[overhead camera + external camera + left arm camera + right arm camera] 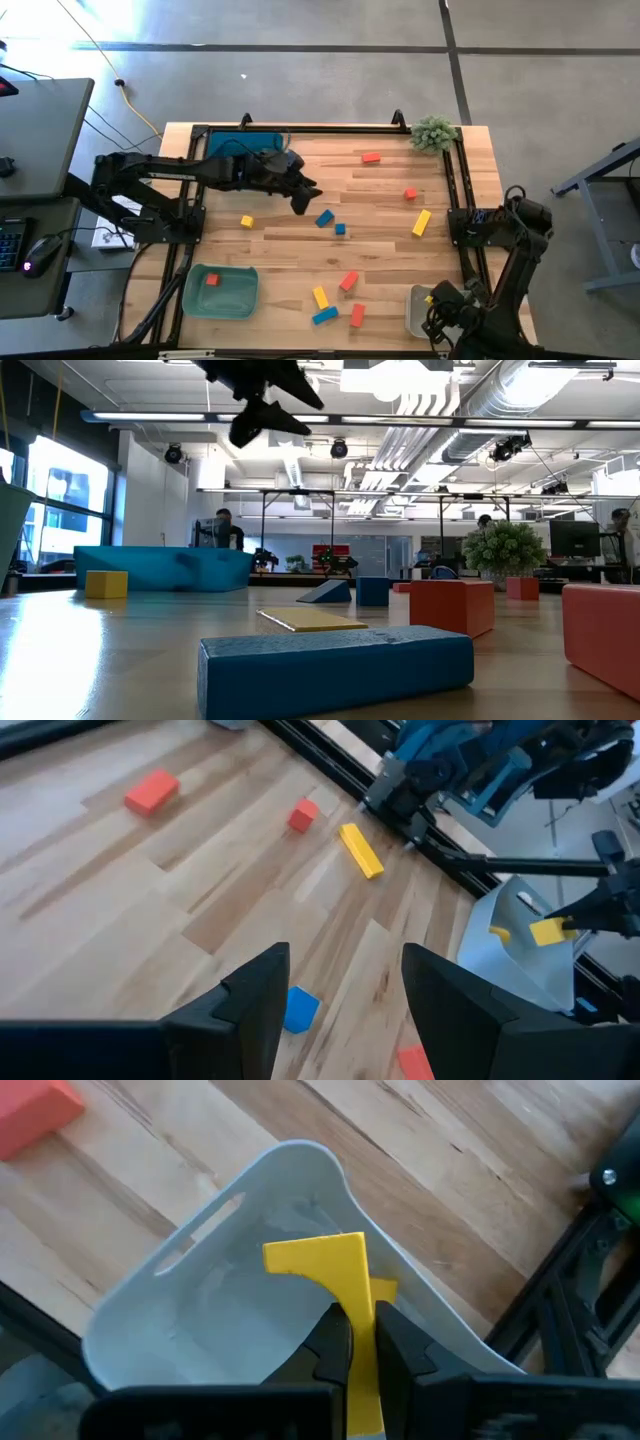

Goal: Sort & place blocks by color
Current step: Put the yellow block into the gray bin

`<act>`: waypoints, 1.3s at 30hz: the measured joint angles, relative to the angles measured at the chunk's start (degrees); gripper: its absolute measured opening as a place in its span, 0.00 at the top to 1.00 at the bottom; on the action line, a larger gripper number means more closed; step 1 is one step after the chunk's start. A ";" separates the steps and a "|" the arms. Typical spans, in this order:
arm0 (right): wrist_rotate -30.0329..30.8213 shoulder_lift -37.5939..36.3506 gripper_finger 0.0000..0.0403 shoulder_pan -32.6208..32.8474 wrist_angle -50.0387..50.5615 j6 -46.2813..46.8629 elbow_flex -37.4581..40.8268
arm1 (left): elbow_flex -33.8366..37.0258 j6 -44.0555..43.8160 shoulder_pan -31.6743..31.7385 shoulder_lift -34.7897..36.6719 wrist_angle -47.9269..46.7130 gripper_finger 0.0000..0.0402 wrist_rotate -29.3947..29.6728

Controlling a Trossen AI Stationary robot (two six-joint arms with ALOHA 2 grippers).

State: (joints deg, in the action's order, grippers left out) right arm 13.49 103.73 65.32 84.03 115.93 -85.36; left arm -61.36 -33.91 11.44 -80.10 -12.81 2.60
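The left arm reaches out from the counter's left side toward the middle, its pincer (303, 200) hanging above the wood with both dark fingers spread apart and nothing between them; a blue cube (297, 1008) lies on the planks just below the gap in the left wrist view. The right arm is folded back at the near right corner, its pincer (362, 1342) clamped on a flat yellow block (335, 1270) with a squared, L-like outline, held over the clear bin (190, 1260), a smooth translucent tub with rounded corners and a slot handle. The counter (380, 240) is pale striped butcher-block wood framed by black rails. Scattered across it are matte, solid-coloured blocks: a yellow bar (421, 223) and a red-orange cube (410, 194) toward the right, a red-orange bar (371, 157) near the far edge, a yellow cube (246, 221) at left. One red-orange cube (212, 280) sits inside the green bin (240, 300) at the near left.
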 joint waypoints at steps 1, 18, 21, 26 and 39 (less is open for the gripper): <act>-0.01 0.64 0.99 0.00 -0.05 -0.29 0.00 | 0.00 0.00 -0.22 -1.05 0.53 0.54 0.01; -0.45 7.40 0.98 0.00 -3.18 3.21 0.00 | 0.01 1.03 -2.55 -17.06 2.27 0.54 5.00; -1.32 7.40 0.97 0.00 -2.86 3.68 0.00 | 0.02 1.10 -2.55 -19.08 2.31 0.54 5.60; -2.77 7.40 0.97 0.40 -1.97 4.21 0.06 | 0.02 1.11 -2.55 -21.94 2.48 0.54 5.80; -6.66 7.36 0.96 0.69 -10.37 7.68 7.60 | 0.03 1.54 -2.80 -24.62 2.95 0.54 6.98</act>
State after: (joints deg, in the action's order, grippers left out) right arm 6.83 111.09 66.00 73.66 123.61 -77.76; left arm -61.34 -32.37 8.64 -104.71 -9.86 9.58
